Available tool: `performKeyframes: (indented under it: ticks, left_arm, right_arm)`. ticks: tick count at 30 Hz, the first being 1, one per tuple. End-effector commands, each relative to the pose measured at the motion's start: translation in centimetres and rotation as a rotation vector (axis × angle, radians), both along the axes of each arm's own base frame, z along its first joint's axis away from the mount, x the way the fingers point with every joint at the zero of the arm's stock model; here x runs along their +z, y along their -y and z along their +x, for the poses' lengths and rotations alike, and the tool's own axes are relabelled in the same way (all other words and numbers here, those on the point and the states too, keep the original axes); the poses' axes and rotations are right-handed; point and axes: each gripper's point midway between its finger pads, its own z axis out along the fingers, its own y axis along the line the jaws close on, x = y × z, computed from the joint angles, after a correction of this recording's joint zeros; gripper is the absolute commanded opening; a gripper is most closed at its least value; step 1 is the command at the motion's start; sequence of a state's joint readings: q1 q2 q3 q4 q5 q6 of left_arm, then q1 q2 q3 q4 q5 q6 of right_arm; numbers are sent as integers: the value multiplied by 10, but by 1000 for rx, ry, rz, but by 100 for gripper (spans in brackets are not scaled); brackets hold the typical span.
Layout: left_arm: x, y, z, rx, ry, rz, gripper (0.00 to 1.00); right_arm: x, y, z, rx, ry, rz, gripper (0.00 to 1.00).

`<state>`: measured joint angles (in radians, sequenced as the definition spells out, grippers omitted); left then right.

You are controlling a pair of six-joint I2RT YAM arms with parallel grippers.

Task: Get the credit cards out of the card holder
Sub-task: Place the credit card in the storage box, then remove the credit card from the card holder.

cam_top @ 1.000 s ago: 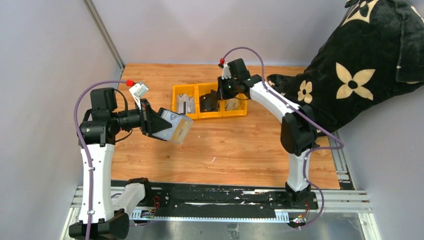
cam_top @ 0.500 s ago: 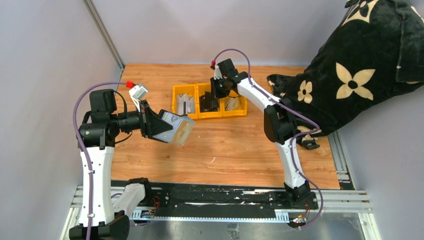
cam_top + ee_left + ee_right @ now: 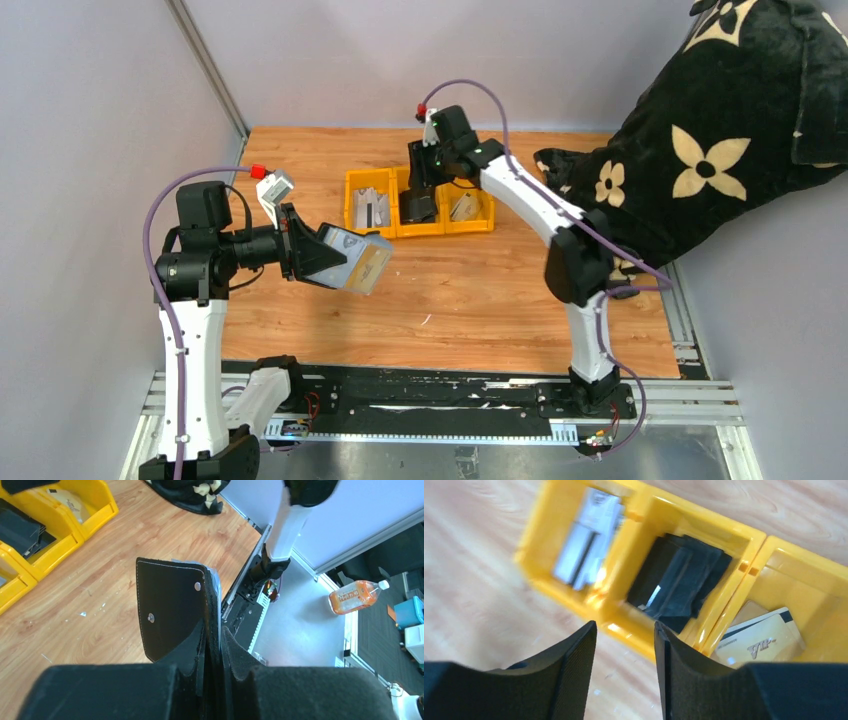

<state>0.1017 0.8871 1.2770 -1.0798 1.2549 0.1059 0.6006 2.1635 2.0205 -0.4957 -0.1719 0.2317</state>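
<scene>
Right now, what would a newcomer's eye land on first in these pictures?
A big black cushion patterned with cream flowers fills the far right corner. At the table's far middle sits a bright yellow tray, with the right claw open and empty just above it. On the left, the left claw grips the black card holder, raised off the wood.

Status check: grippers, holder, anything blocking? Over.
Left gripper shut on holder, held off the table. Right gripper open, empty, over tray. Gold card in tray's right bin. Nothing blocking holder.
</scene>
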Motion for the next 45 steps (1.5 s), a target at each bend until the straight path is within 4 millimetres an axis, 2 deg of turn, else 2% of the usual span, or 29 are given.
performKeyframes:
  ticks: [1, 3, 6, 10, 12, 13, 14, 19, 24, 28, 32, 33, 34, 36, 39, 42, 44, 45]
  left_arm:
    - [8, 4, -8, -49, 41, -34, 0]
    - [7, 4, -9, -54, 39, -37, 0]
    - [4, 6, -13, -70, 39, -47, 0]
    - [0, 8, -18, -101, 30, -72, 0]
    - [-2, 10, -23, -124, 28, -88, 0]
    - [-6, 12, -28, -143, 31, -83, 0]
    - [-7, 14, -31, -152, 33, -80, 0]
    - [-6, 17, -39, -175, 39, -80, 0]
    - [-4, 17, -44, -181, 59, -77, 0]
    - [-2, 19, -49, -201, 76, -86, 0]
    - [0, 19, -51, -207, 85, -86, 0]
    - [0, 19, -51, -206, 88, -84, 3]
    - [0, 19, -50, -204, 89, -83, 16]
    - [0, 19, -50, -201, 86, -81, 51]
    - [-2, 17, -45, -164, 56, -62, 84]
    - [-2, 17, -43, -157, 12, -70, 89]
    - [-4, 17, -42, -153, 6, -69, 87]
    - [-5, 17, -42, -146, 11, -61, 85]
  right_arm:
    - [151, -12, -61, 215, 232, 310, 54]
    - [196, -15, -106, 382, 302, 457, 65]
    - [244, -15, -181, 655, 360, 627, 78]
    - [260, -17, -257, 903, 334, 686, 80]
    - [258, -24, -288, 995, 309, 681, 81]
    - [249, -37, -317, 1080, 264, 639, 81]
    - [247, -42, -325, 1111, 262, 619, 81]
    - [221, -59, -335, 1137, 161, 548, 81]
    - [206, -67, -351, 1187, 82, 538, 70]
    - [203, -69, -355, 1194, 27, 545, 43]
    - [202, -71, -354, 1187, 6, 548, 13]
    - [202, -71, -354, 1184, 3, 548, 9]
    - [203, -71, -353, 1181, 6, 550, 4]
    - [205, -69, -348, 1159, 8, 555, 0]
    - [211, -65, -333, 1079, 26, 578, 0]
    - [220, -58, -316, 962, 71, 605, 0]
    - [231, -53, -313, 900, 123, 667, 0]
    - [245, -52, -313, 871, 176, 735, 0]
